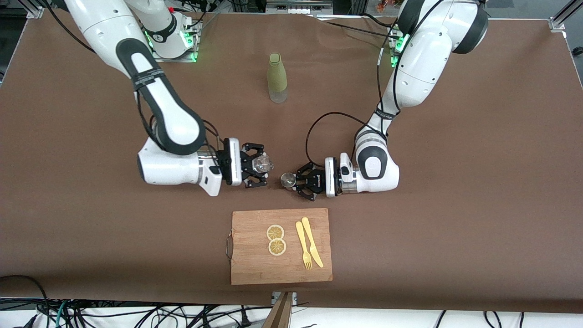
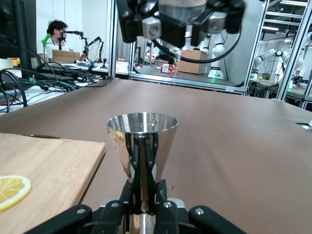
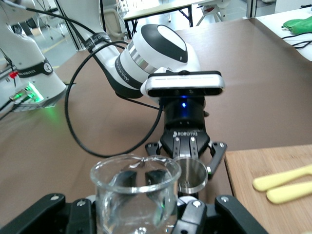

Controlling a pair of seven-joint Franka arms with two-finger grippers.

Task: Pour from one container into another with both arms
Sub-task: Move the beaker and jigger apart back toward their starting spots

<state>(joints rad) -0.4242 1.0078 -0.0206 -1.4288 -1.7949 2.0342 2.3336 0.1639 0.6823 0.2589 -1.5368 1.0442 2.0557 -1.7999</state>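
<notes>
My right gripper (image 1: 260,165) is shut on a clear glass beaker (image 1: 262,163), held up over the middle of the table. From the right wrist the beaker (image 3: 134,195) sits between the jaws of the right gripper (image 3: 134,212) and holds a little clear liquid. Beside it, my left gripper (image 1: 291,181) is shut on a steel jigger (image 1: 288,180), held low. In the left wrist view the jigger (image 2: 142,141) stands upright in the left gripper (image 2: 142,197), with the beaker (image 2: 183,9) higher up. The jigger (image 3: 191,174) lies just past the beaker's rim.
A wooden cutting board (image 1: 250,264) lies nearer the front camera, carrying two lemon slices (image 1: 276,239), a yellow fork (image 1: 303,246) and a knife (image 1: 312,242). A green bottle (image 1: 277,77) stands upright farther back, between the arm bases. A brown cloth covers the table.
</notes>
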